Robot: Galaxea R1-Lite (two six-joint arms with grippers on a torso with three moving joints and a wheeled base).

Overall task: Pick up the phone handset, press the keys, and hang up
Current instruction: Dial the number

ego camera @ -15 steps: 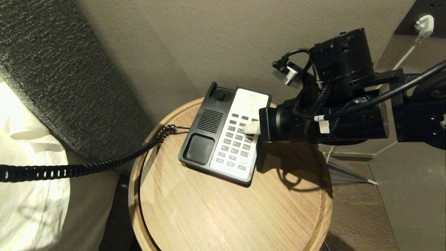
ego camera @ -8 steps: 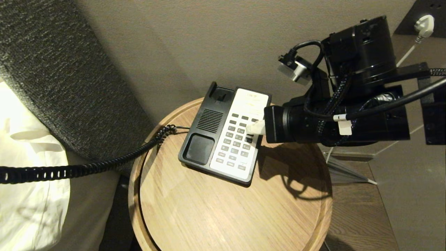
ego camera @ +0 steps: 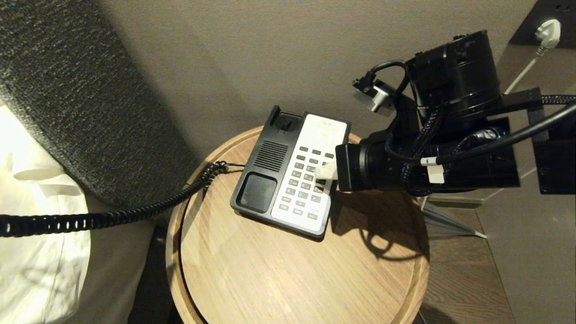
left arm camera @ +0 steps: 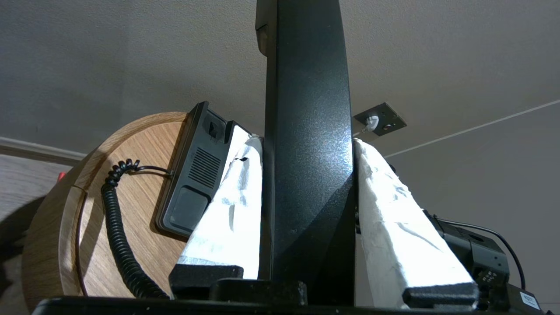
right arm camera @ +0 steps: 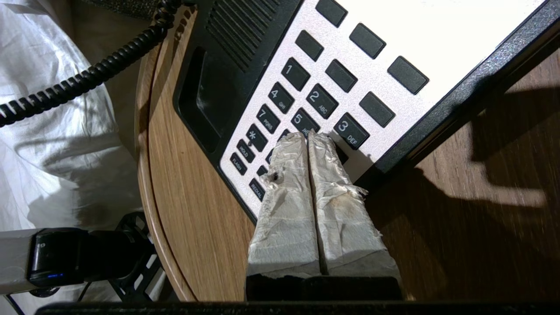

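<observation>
The glossy black phone handset (left arm camera: 306,109) stands between the white-wrapped fingers (left arm camera: 227,210) of my left gripper (left arm camera: 307,141), which is shut on it, off to the left of the table. It is outside the head view. Its coiled cord (ego camera: 135,209) runs from the phone base (ego camera: 256,193) off the picture's left edge. My right gripper (ego camera: 325,171) is shut, coming in from the right. Its wrapped tips (right arm camera: 308,135) are together just over the white keypad (ego camera: 306,180), just beside the 5 key (right arm camera: 305,121) and the 3 key (right arm camera: 351,130).
The phone sits at the back of a round wooden table (ego camera: 270,279) with a raised rim. A grey headboard (ego camera: 67,90) and white bedding (ego camera: 36,252) lie to the left. A wall socket with a white plug (ego camera: 546,33) is at the far right.
My right gripper drew back a little to the right off the keys, then came back to just over the keypad. The phone base and the cord have stayed put.
</observation>
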